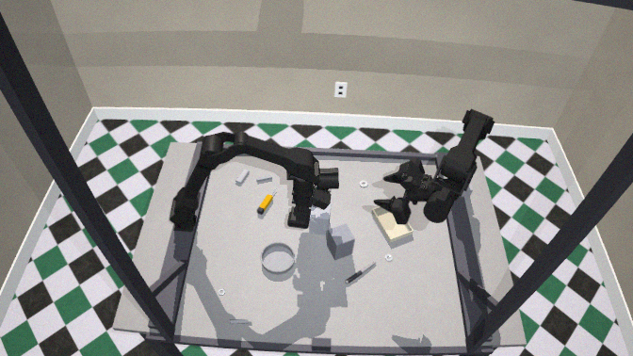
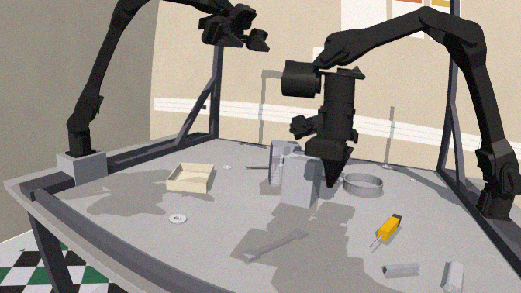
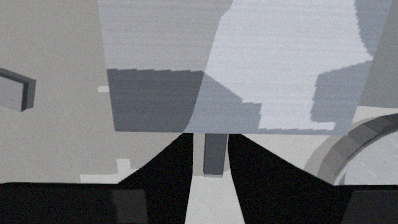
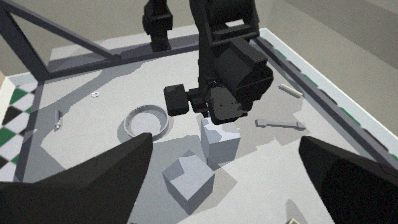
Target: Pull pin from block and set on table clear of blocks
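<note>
The pin sticks out of the side of its pale grey block, which stands upright. My left gripper points down close beside that block, its narrowed fingers either side of the pin. A thin gap shows on the pin's left in the left wrist view, so the fingers are still open. The arm hides most of the pin in the top and exterior views. A second grey block stands close by. My right gripper is wide open and empty, high above the table.
A grey ring-shaped dish stands near the blocks on the pin's side. A cream tray lies under the right arm. A yellow screwdriver, a wrench and a dark-handled tool lie around.
</note>
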### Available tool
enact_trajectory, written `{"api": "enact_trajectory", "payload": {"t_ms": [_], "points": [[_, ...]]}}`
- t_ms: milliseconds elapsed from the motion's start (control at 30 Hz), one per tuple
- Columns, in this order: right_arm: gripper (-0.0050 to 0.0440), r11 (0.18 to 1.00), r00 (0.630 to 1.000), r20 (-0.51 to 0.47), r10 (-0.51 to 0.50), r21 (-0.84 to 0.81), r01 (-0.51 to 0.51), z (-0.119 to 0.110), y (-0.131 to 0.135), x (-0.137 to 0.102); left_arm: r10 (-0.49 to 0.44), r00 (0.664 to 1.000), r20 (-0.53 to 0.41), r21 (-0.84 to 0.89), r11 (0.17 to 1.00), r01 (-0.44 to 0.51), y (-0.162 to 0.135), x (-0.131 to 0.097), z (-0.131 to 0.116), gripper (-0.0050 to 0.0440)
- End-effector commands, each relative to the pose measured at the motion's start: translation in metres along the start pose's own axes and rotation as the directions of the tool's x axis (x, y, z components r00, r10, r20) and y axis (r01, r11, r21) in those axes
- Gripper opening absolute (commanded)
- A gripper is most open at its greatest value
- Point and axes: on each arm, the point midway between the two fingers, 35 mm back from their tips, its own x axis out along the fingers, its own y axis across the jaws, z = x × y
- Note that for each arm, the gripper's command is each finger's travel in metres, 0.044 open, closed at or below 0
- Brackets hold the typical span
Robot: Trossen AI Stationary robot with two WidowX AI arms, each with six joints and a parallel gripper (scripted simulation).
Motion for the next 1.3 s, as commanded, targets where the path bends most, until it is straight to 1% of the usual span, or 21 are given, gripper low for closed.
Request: {"api": "enact_trajectory", "payload": {"t_ms": [0,167,200,367,467,600,733,1267], "points": [[0.0400,0.999,1.000,0.006,0.017,0.030,-0.017,0.0093,-0.0013,-0.0062,0.000,1.000,0.017,0.007,1.000,0.000,-0.0006,-0.0010,0.0037,0.0073],[0.0400,0.999,1.000,0.006,0.017,0.030,-0.017,0.0093,-0.0013,-0.0062,0.001,1.000,0.025,0.007,1.000,-0.001,-0.0003,-0.0030,0.0056,0.0039],[0.0400,0.999,1.000,0.006,0.017,0.030,-0.017,0.0093,-0.0013,-0.0062,0.004,0.999,0.037,0.007,1.000,-0.004,-0.0004,-0.0080,0.0053,0.0033],[0.0400,0.999,1.000,0.006,0.017,0.030,-0.017,0.0093,-0.0013,-0.0062,0.005,0.999,0.039,0.006,1.000,-0.005,-0.0006,-0.0089,0.0057,0.0000],[0.0400,0.999,1.000,0.006,0.017,0.030,-0.017,0.0093,-0.0013,-0.0062,0.004,0.999,0.032,0.006,1.000,-0.004,-0.0007,-0.0070,0.0025,0.0006],[0.0400,0.999,1.000,0.006,0.017,0.030,-0.017,0.0093,-0.0013,-0.0062,0.012,1.000,0.016,0.002,1.000,-0.012,-0.0006,-0.0070,0.0067,0.0006],[0.0400,0.999,1.000,0.006,0.017,0.030,-0.017,0.0093,-0.0013,-0.0062,0.024,0.999,-0.032,0.001,1.000,-0.024,-0.0017,-0.0089,0.0048,0.0006],[0.0400,0.999,1.000,0.006,0.017,0.030,-0.017,0.0093,-0.0013,-0.0062,0.021,0.999,-0.036,0.001,1.000,-0.021,-0.0016,-0.0076,0.0035,0.0006]]}}
